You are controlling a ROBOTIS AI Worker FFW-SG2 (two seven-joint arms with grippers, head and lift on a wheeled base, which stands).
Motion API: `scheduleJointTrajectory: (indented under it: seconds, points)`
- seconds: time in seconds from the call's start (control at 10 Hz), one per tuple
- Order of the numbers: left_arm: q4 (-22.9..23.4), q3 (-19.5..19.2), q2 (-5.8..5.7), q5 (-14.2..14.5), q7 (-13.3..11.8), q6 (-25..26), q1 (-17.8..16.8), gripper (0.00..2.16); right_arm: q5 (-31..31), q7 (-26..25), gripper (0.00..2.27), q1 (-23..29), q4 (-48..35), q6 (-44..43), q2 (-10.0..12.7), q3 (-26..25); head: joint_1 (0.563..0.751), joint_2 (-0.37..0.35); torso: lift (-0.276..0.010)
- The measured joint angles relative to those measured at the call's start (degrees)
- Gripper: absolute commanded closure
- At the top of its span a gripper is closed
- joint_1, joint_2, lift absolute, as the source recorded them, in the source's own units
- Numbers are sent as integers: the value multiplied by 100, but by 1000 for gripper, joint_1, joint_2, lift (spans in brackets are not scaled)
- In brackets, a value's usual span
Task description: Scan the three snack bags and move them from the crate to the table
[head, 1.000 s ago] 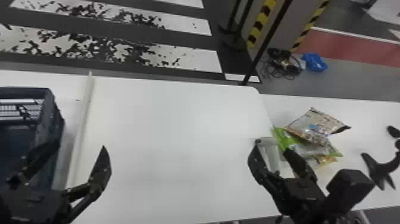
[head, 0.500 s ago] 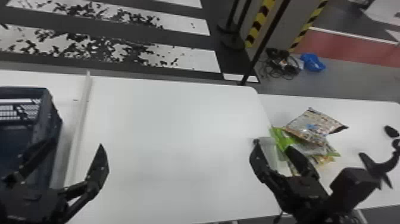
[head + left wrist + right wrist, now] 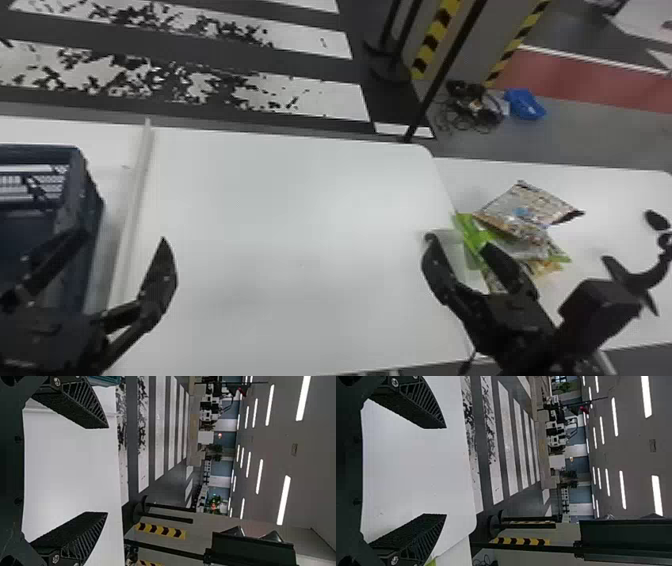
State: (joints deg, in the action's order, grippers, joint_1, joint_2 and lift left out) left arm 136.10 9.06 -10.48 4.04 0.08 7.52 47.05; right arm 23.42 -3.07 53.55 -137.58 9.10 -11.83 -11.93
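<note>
Crate (image 3: 80, 185) sits near the left tool (image 3: 123, 237); the right tool (image 3: 458, 241) (both spread) partly hides snack bags (image 3: 527, 210).

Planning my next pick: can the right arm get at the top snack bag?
Probably yes: the right gripper is nearby, jaws open and empty, and nothing visible covers the top snack bag.

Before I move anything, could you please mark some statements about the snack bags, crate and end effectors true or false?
1. The crate stands on the robot's left. True.
2. The snack bags overlap on the robot's right. True.
3. The snack bags are inside the crate. False; they lie on the table.
4. The left end effector and right end effector are open. True.
5. The right end effector holds a bag. False; it is empty.
</note>
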Motion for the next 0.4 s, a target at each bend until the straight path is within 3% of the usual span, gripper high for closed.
scheduleJointTrajectory:
  seconds: [0.4]
  points:
    - [35,-31,2,0,0,-21,41,100,196,9,97,47,-23,-41,-12,-117,695,-284,-62]
